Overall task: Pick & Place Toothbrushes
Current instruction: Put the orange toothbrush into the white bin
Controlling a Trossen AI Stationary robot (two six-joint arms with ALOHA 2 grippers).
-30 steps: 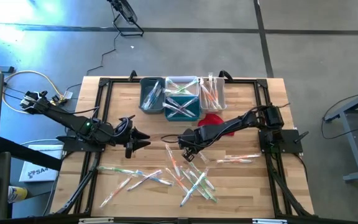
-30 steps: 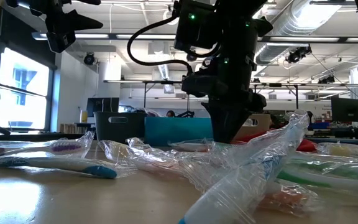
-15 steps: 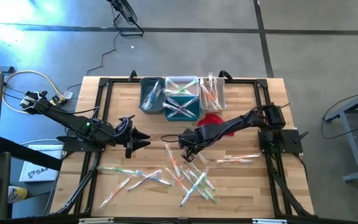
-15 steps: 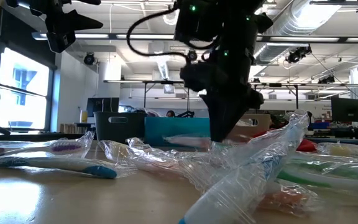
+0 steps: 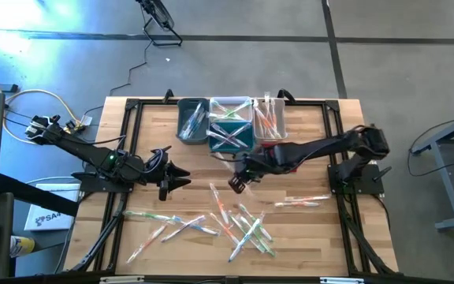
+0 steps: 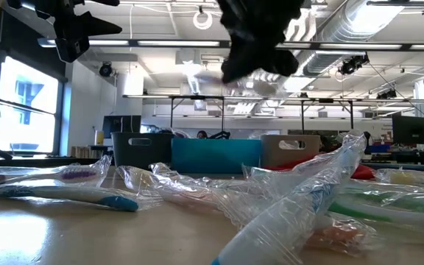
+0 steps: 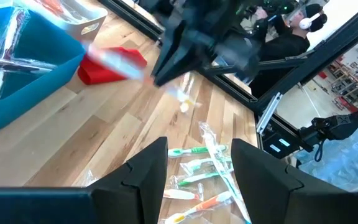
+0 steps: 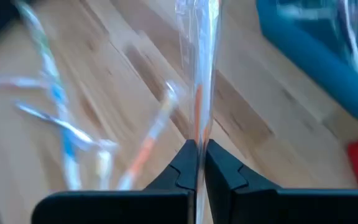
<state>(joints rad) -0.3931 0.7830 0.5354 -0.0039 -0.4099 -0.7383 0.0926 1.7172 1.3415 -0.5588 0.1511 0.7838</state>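
Change since the earlier frame: the right hand (image 5: 236, 183) has risen from the heap at lower centre of the high view and swung toward the bins; in the low view it has left the worktop and now shows only as a dark mass (image 6: 260, 37) at the top edge. The left hand (image 5: 181, 178) has not shifted.

Item 1, nearest. Loose toothbrushes (image 5: 243, 229), wrapped in clear plastic, scattered across the lower centre of the high view on the wooden worktop (image 5: 156, 142); orange, green and blue handles show. Two separate ones lie at centre right. In the low view crumpled wrappers (image 6: 300, 191) fill the foreground.

Item 2. Right hand, at centre of the high view, clear of the worktop. Fingers pinched together on one held toothbrush (image 8: 199, 74), a clear wrapper with an orange streak, standing out forward between the fingers (image 8: 184, 163) in the right wrist view.

Item 3. Left hand, centre left of the high view, hovering; fingers (image 7: 143, 168) part open, nothing between them. Waiting.

Item 4. Red cloth (image 5: 272, 149), just beyond the right hand.

Item 5, farthest. Four bins at upper centre: grey bin (image 5: 181, 117), teal bin (image 5: 244, 143), white bin (image 5: 280, 126), pale grey bin, each already holding wrapped brushes.

Assessment: pick appears made; carry to a bin is under way. Many brushes remain, so the task is far from complete.
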